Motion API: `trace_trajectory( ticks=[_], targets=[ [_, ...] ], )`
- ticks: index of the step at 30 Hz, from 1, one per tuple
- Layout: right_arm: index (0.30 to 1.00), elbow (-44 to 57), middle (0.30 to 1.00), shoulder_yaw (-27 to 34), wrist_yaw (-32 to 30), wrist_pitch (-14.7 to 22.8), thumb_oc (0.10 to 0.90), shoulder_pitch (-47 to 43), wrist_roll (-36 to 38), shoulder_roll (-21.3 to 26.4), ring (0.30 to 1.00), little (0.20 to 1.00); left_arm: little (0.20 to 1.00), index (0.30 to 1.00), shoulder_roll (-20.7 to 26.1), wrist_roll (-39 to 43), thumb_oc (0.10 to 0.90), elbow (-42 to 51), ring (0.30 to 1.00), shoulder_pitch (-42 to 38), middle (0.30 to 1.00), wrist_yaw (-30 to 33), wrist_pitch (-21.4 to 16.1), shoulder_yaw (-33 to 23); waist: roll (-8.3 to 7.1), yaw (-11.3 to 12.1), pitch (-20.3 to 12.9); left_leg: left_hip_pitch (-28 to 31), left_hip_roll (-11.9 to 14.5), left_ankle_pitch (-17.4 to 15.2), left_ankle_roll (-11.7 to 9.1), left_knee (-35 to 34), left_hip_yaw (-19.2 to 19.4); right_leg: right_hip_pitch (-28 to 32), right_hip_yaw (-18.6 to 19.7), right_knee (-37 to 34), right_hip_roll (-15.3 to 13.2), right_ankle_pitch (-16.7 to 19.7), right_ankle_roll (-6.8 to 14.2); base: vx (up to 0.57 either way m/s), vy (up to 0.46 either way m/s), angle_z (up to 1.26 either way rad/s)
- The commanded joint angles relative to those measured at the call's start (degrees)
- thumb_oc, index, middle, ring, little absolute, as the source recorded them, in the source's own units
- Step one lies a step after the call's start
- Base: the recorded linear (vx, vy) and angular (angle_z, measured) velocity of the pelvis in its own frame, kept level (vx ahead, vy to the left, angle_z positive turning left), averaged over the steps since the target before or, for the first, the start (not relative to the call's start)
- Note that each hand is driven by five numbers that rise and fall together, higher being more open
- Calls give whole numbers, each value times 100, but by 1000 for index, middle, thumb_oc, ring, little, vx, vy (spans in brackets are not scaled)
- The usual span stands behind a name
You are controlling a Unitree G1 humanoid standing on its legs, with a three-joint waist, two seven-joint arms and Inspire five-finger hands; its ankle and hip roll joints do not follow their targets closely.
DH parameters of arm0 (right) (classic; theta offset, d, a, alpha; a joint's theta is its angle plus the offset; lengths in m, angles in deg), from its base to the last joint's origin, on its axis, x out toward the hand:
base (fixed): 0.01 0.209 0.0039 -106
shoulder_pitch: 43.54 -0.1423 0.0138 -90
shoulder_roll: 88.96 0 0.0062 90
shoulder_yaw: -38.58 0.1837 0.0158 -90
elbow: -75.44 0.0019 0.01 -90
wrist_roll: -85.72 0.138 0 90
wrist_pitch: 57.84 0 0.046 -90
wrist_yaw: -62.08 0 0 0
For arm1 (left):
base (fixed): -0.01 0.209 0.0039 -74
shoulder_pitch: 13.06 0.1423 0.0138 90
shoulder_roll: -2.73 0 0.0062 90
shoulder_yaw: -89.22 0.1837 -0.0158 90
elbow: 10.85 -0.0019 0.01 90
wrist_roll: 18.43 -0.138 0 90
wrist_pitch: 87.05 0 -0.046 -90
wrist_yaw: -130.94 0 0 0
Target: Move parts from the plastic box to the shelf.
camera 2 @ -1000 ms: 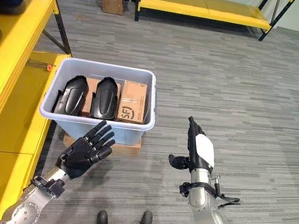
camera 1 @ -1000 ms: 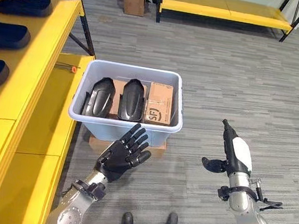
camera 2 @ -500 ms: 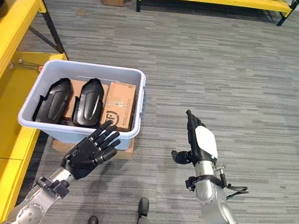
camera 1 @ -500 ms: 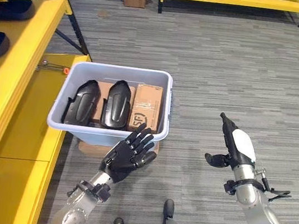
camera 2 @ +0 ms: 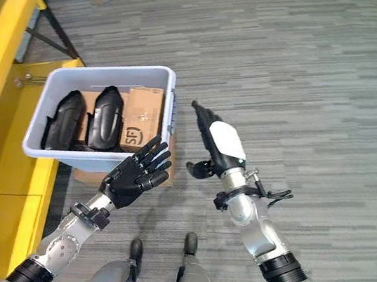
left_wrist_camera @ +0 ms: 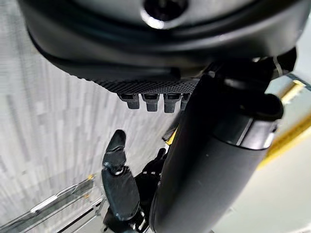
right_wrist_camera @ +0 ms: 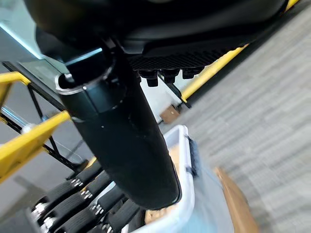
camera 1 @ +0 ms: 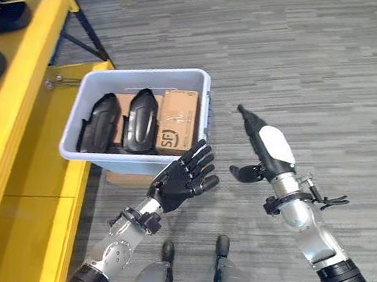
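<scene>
A pale plastic box (camera 1: 98, 159) stands on the floor beside the yellow shelf (camera 1: 17, 98). Two black moulded parts (camera 1: 98, 125) (camera 1: 140, 120) lie in it next to a small cardboard carton (camera 1: 179, 120). My left hand (camera 1: 184, 177) is open with its fingers spread, just in front of the box's near right corner and holding nothing. My right hand (camera 1: 265, 142) is open too, fingers straight, hanging to the right of the box with nothing in it. In the right wrist view the box's rim (right_wrist_camera: 188, 171) lies past the right thumb.
Three black parts (camera 1: 5, 17) lie in a row on the shelf's top board. A lower yellow board (camera 1: 47, 187) runs along the box's left. Flat cardboard (camera 1: 123, 178) sticks out under the box. Grey floor stretches to the right and beyond.
The camera has shifted and tilted. My right hand has swung left, closer to the box's right side. My left hand stays open by the box's front.
</scene>
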Motion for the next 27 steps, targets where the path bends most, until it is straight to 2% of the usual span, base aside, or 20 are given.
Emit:
trace_trajectory(
  ticks=[1,2,4,6,11,13,14,15,16,18,19,20,21,22,23,25,27],
  targets=[
    [1000,945,1000,147,-159,439,900,-370,-54,224,1000,1000,1000,1000,-15,168,900,628,1000,483,1000,-563,-702,-483,-99,163,-457,-63,430,941,-54,6,-82,714,311,393,-478,-920,473,278,418,-14],
    [1000,937,1000,192,-95,511,900,-367,25,260,1000,1000,1000,1000,-18,97,900,541,1000,484,1000,-608,-767,-504,-102,157,-494,-14,447,780,-40,-99,51,800,315,361,-545,-953,510,241,393,-33],
    [1000,954,1000,261,-56,530,900,-229,56,240,1000,1000,1000,1000,2,123,900,578,1000,500,1000,-549,-657,-530,-81,198,-537,54,374,616,-77,-62,67,848,344,364,-629,-958,608,289,446,-43],
    [1000,986,1000,328,-181,499,900,144,106,140,1000,1000,1000,1000,45,176,900,485,1000,485,1000,-565,-564,-491,-75,173,-655,336,195,194,21,119,354,901,201,350,-826,-890,818,320,455,-35],
    [1000,1037,1000,295,-395,439,900,323,12,-20,1000,1000,1000,1000,151,115,900,594,1000,446,1000,-462,-572,-385,-184,266,-685,474,-189,-213,262,274,410,851,75,182,-1081,-626,1064,116,235,-10],
    [1000,1073,1000,300,-461,446,900,295,10,-66,1000,1000,1000,1000,186,149,900,689,1000,434,1000,-338,-698,-392,-260,374,-696,493,-353,-337,405,288,413,848,-48,9,-1249,-456,1164,72,254,8],
    [1000,1100,1000,279,-544,405,900,220,40,-89,1000,1000,1000,1000,230,176,900,758,1000,381,1000,-220,-776,-420,-309,471,-698,454,-422,-392,465,296,383,837,-109,-62,-1345,-359,1193,50,245,0],
    [1000,1075,1000,312,-719,228,900,102,157,-185,1000,1000,1000,1000,297,-13,900,856,1000,375,1000,-63,-739,-504,-387,669,-741,395,-490,-473,570,329,327,928,-265,-52,-1457,-308,1213,66,214,3],
    [1000,1054,1000,363,-774,199,900,87,210,-208,1000,1000,1000,1000,343,-28,900,874,1000,369,1000,-46,-685,-523,-420,748,-769,355,-523,-500,615,366,316,978,-365,14,-1477,-336,1206,97,180,-9],
    [1000,1058,1000,441,-856,195,900,39,230,-252,1000,1000,1000,1000,364,-14,900,957,1000,367,1000,81,-545,-592,-462,884,-798,293,-579,-530,723,465,329,1033,-548,292,-1493,-432,1143,78,115,1],
    [1000,1084,1000,414,-814,159,900,-49,221,-370,1000,1000,1000,1000,357,-27,900,1020,1000,373,1000,187,-493,-634,-462,977,-765,343,-595,-560,798,515,350,881,-734,802,-1591,-285,1080,115,103,0],
    [1000,1100,1000,340,-757,199,900,-270,234,-540,1000,1000,1000,1000,376,-157,900,1152,1000,413,1000,370,-471,-667,-468,1078,-650,458,-570,-602,888,510,420,545,-796,1496,-1583,-200,1014,133,53,-45],
    [1000,1119,1000,309,-741,207,900,-402,259,-563,1000,1000,1000,1000,400,-147,900,1173,1000,438,1000,401,-511,-652,-475,1076,-590,487,-552,-592,885,476,409,432,-745,1476,-1413,-285,974,137,-117,-88],
    [1000,1186,1000,251,-719,167,900,-721,299,-571,1000,1000,1000,1000,489,-36,900,1176,1000,329,1000,501,-642,-553,-514,943,-421,480,-614,-619,862,394,319,203,-462,907,-928,-384,955,102,-329,-82],
    [1000,1209,1000,181,-880,81,900,-949,201,-548,1000,1000,1000,1000,502,60,900,1127,1000,202,1000,363,-688,-416,-533,702,-303,352,-732,-674,917,374,9,-266,360,467,-519,-161,969,84,-315,-8],
    [1000,1283,1000,143,-793,77,900,-987,256,-512,1000,1000,1000,1000,474,187,900,1105,1000,263,1000,352,-754,-368,-485,676,-310,359,-747,-595,912,247,-164,-190,392,366,-467,-213,994,134,-182,112],
    [1000,1330,1000,27,-735,-53,900,-1157,311,-486,1000,1000,1000,1000,443,253,900,977,1000,224,1000,346,-869,-306,-436,697,-292,336,-729,-493,842,185,-196,-114,202,337,-467,-304,930,163,-122,113]
  ],
)
